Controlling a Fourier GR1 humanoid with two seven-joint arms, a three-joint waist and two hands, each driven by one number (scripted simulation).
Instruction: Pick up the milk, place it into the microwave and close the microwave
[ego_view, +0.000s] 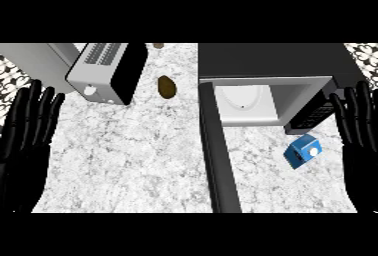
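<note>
The milk (303, 150) is a small blue carton with a white cap, lying tilted on the marble counter (133, 160) in front of the microwave's control panel. The dark microwave (273, 60) stands at the back right with its cavity showing a white turntable plate (244, 100). Its door (218, 160) is swung fully open and reaches toward the view's lower edge. My right hand (357, 135) rests open at the right edge, fingers up, just right of the milk and apart from it. My left hand (28, 135) rests open at the left edge, fingers up.
A slot toaster with a white knob sits at the back left. A brown potato (166, 87) lies between it and the microwave. A small brown object (158, 45) shows at the counter's far edge. The open door splits the counter into left and right parts.
</note>
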